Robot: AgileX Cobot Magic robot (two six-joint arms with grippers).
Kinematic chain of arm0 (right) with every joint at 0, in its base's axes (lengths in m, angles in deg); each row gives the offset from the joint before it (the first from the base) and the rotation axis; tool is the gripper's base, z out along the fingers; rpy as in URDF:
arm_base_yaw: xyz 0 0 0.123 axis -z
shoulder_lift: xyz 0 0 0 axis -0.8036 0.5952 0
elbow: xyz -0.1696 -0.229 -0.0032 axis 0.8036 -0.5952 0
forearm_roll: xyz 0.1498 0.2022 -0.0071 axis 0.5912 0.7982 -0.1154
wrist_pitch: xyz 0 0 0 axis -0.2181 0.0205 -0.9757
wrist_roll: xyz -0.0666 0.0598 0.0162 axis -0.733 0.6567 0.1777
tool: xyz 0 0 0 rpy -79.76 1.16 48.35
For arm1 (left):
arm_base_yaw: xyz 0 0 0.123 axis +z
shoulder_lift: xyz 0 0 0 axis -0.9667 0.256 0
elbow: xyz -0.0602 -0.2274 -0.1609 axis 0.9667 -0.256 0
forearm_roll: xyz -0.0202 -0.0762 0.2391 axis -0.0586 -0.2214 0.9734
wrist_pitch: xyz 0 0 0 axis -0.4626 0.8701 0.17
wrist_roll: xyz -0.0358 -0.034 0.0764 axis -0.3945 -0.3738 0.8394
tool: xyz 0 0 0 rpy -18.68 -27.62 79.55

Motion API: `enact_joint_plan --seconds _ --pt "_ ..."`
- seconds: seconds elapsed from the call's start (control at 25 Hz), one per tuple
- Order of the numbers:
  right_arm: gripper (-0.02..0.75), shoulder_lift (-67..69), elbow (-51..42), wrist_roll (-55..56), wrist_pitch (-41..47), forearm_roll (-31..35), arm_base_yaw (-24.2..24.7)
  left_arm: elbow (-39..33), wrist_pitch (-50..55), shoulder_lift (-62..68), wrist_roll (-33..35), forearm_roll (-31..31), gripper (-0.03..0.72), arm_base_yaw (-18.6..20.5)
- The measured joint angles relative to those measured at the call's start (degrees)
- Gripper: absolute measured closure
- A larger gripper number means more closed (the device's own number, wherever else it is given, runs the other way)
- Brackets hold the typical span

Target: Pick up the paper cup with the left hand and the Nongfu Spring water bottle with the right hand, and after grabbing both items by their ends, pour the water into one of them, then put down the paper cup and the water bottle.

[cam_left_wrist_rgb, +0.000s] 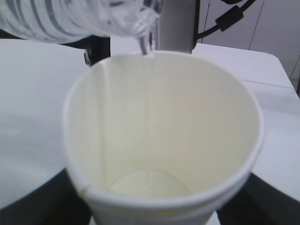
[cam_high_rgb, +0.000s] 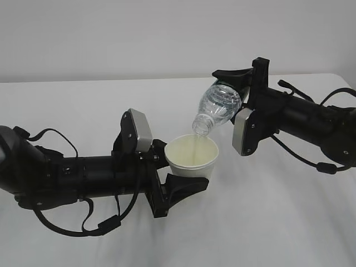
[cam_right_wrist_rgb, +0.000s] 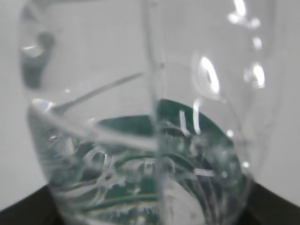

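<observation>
My left gripper [cam_high_rgb: 179,167] is shut on the white paper cup [cam_high_rgb: 192,158] and holds it upright above the table. In the left wrist view the cup [cam_left_wrist_rgb: 164,131] fills the frame, with black fingers [cam_left_wrist_rgb: 28,206] at the lower corners. My right gripper [cam_high_rgb: 228,97] is shut on the base end of the Nongfu Spring water bottle [cam_high_rgb: 218,108], tilted neck-down over the cup. A thin stream of water [cam_left_wrist_rgb: 147,44] runs from the bottle's mouth [cam_left_wrist_rgb: 140,18] into the cup, and a little lies on its bottom [cam_left_wrist_rgb: 150,183]. The bottle [cam_right_wrist_rgb: 140,117] fills the right wrist view.
A white table [cam_high_rgb: 278,222] lies under both arms, with a pale wall [cam_high_rgb: 139,33] behind its far edge. Black cables [cam_high_rgb: 72,222] loop below the left arm, and another cable [cam_high_rgb: 311,161] hangs under the right arm.
</observation>
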Motion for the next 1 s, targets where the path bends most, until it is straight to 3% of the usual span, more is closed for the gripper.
enact_joint_plan --seconds 1.0 --pt "0.272 0.00 0.00 -0.10 0.00 0.00 0.00 0.00 0.23 0.00 0.00 0.00 0.188 0.00"
